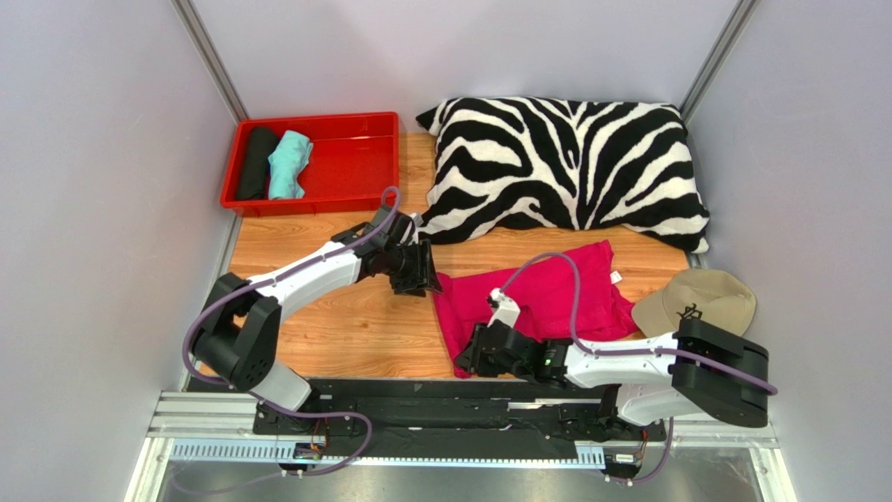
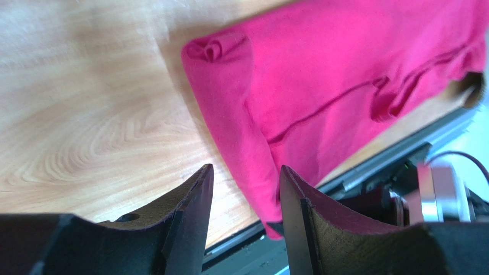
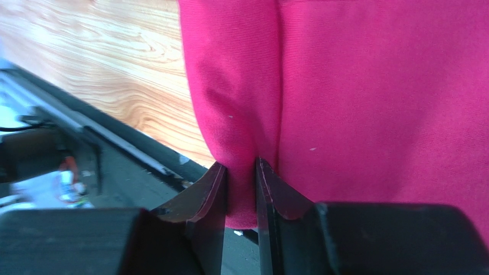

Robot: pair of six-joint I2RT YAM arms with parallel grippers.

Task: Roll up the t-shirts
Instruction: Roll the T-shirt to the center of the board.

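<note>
Magenta t-shirt (image 1: 544, 298): spread on wooden table (image 1: 346, 324), in front of zebra pillow (image 1: 565, 167).
Right gripper (image 3: 241, 189): clenched on t-shirt's folded near-left edge; pinch visible at wrist only.
Left gripper (image 2: 245, 195): released, jaws apart, by far-left corner.
Overhead only: black roll (image 1: 254, 162) and teal roll (image 1: 289, 165) in red tray (image 1: 356, 157).

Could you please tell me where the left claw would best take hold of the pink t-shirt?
Likely the far end of the folded left edge of the t-shirt, with the left claw coming from the table side: that doubled fold is thick, and the right claw pinches its near end.
</note>
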